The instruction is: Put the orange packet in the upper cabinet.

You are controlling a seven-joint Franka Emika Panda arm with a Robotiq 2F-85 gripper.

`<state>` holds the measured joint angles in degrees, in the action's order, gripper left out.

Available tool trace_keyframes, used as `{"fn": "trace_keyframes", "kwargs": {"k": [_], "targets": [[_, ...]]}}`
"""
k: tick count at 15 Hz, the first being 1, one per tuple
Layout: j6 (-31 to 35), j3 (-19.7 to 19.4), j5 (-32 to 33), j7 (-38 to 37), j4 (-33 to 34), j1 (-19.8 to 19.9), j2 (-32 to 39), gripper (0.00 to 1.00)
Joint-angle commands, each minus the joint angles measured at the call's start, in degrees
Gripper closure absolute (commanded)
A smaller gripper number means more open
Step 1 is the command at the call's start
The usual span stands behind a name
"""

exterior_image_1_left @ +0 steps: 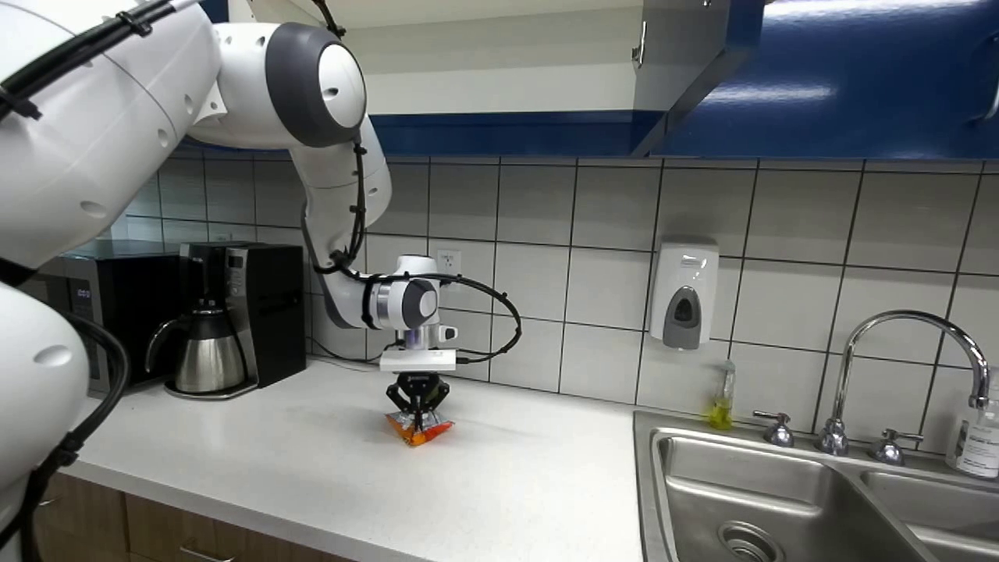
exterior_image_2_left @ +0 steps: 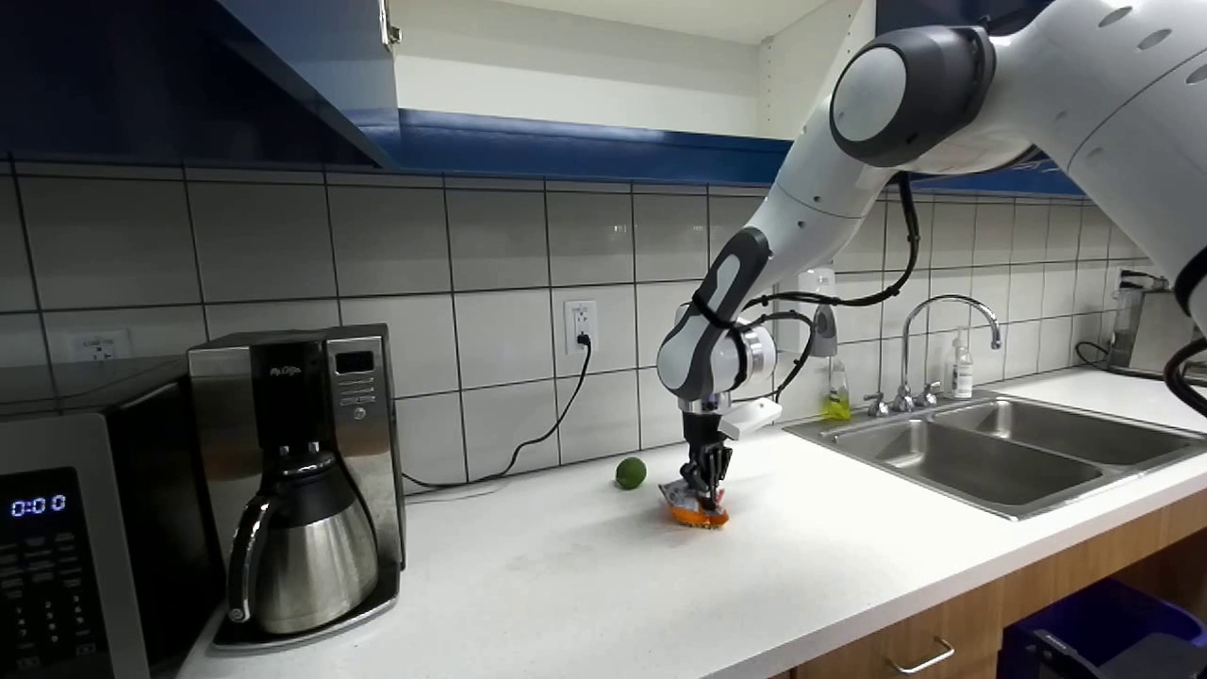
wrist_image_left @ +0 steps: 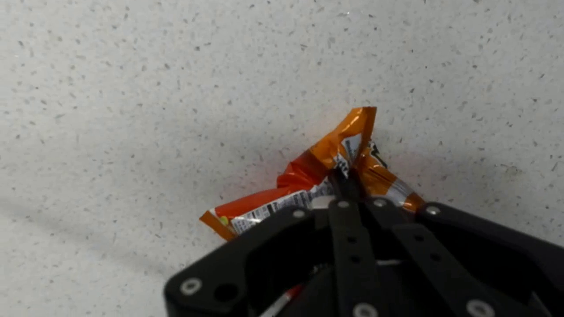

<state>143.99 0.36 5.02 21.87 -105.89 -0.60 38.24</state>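
Observation:
The orange packet [exterior_image_1_left: 417,439] is crinkly, orange-red with white label patches. In an exterior view it also shows [exterior_image_2_left: 696,516] at counter level. In the wrist view the packet [wrist_image_left: 304,174] is pinched and folded, its ends spreading to both sides of the fingers. My gripper [exterior_image_1_left: 419,421] points down and is shut on the packet's middle. It also shows in an exterior view [exterior_image_2_left: 709,492] and in the wrist view [wrist_image_left: 348,187]; the fingers hide part of the packet. The upper cabinet [exterior_image_1_left: 507,134] stands open above, white inside with a blue lower edge; it also shows in an exterior view [exterior_image_2_left: 585,146].
A green ball-like object [exterior_image_2_left: 631,472] lies on the counter [exterior_image_2_left: 566,585] near the packet. A coffee maker [exterior_image_2_left: 382,453] and microwave [exterior_image_2_left: 141,509] stand at one end, a sink [exterior_image_1_left: 648,484] at the other. An open blue cabinet door [exterior_image_1_left: 695,70] juts out overhead.

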Motion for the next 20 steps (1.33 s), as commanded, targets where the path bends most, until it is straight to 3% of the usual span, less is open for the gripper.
{"fn": "trace_keyframes", "kwargs": {"k": [1,10,20], "targets": [[-0.5,1.4,1.2,0.4,1.5,1.9,1.1,1.0],[-1.1,1.3,1.3,0.6,1.1,2.6,0.2,1.0],[-3.1,1.0,2.1,0.9,-0.1,2.8,-5.5,1.0]]}}
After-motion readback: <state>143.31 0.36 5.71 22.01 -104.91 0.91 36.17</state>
